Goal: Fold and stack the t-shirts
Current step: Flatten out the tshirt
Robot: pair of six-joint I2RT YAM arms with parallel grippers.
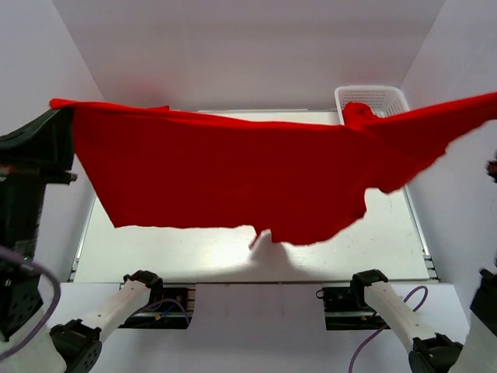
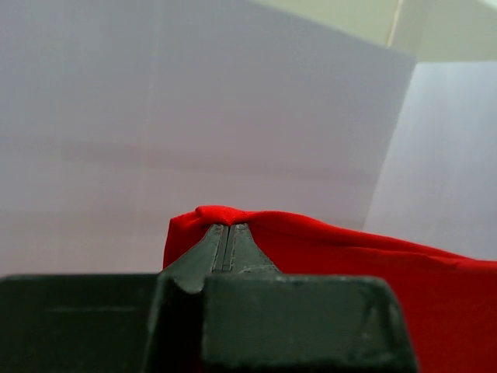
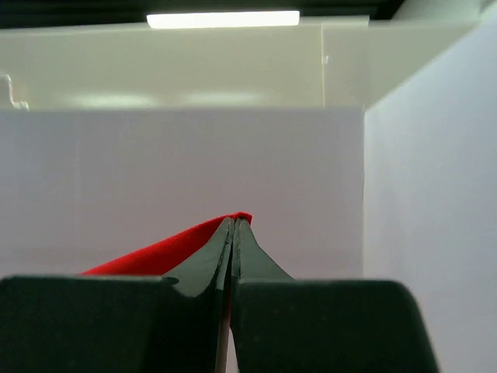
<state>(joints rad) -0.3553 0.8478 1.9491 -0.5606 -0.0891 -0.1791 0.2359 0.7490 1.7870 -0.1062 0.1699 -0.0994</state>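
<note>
A bright red t-shirt (image 1: 233,171) hangs spread wide in the air above the table, stretched between both arms. My left gripper (image 1: 64,109) is raised at the far left and is shut on the shirt's left corner (image 2: 225,217). My right gripper (image 3: 235,221) is shut on the shirt's right corner (image 3: 171,249); in the top view it lies off the right edge. More red t-shirt cloth (image 1: 359,113) lies in the white lattice basket (image 1: 380,97) at the back right.
The pale table (image 1: 194,256) lies under the hanging shirt. White walls close in on the left, back and right. The arm bases (image 1: 155,299) sit at the near edge.
</note>
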